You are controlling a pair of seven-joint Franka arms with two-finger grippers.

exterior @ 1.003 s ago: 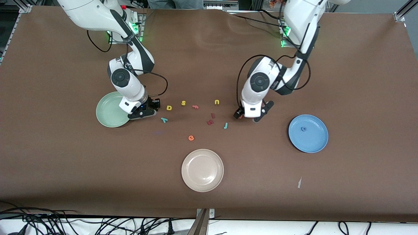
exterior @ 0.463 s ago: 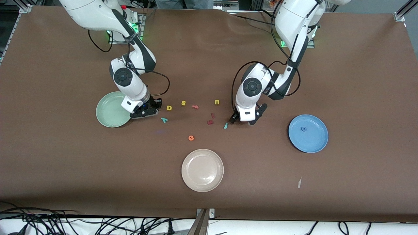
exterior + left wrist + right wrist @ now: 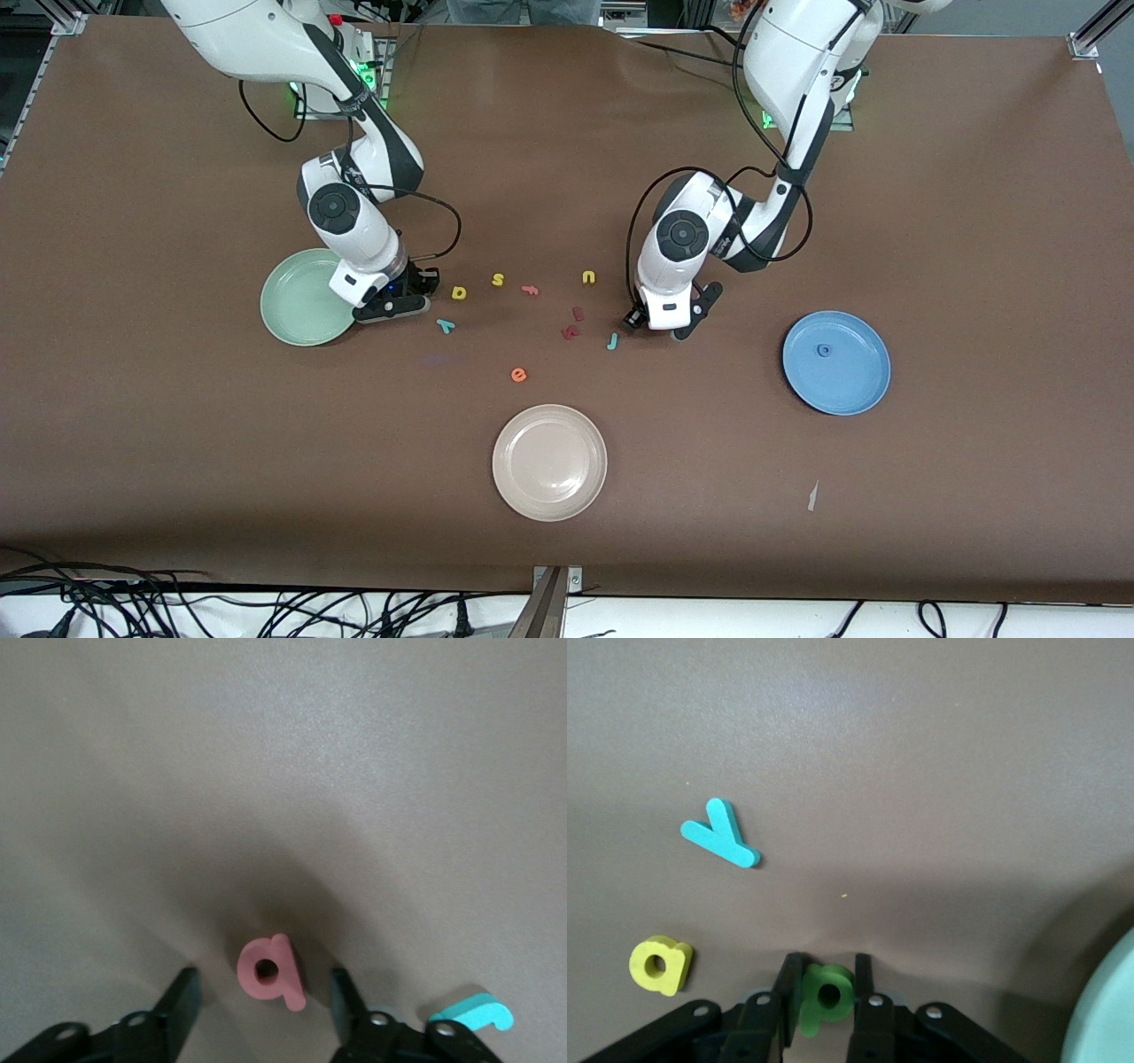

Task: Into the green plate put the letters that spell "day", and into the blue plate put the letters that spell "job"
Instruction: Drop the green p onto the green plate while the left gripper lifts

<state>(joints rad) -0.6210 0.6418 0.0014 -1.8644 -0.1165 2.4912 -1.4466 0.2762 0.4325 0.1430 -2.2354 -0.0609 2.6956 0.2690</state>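
Fingers of right end effector (image 3: 826, 992) pinch green d (image 3: 824, 997); left end effector (image 3: 266, 1005) straddles pink b (image 3: 270, 968), open

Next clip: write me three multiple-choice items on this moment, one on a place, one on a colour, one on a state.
1. The o lies in: A the blue plate; B the green plate; C the cream plate.
2. The letter in the right pincer is: A yellow; B green; C pink.
3. The left pincer, around the b, is: A open; B shut on it; C lifting it.
A: the ring sits in the blue plate. B: shut fingers hold the green d. A: gaps show on both sides of the b.
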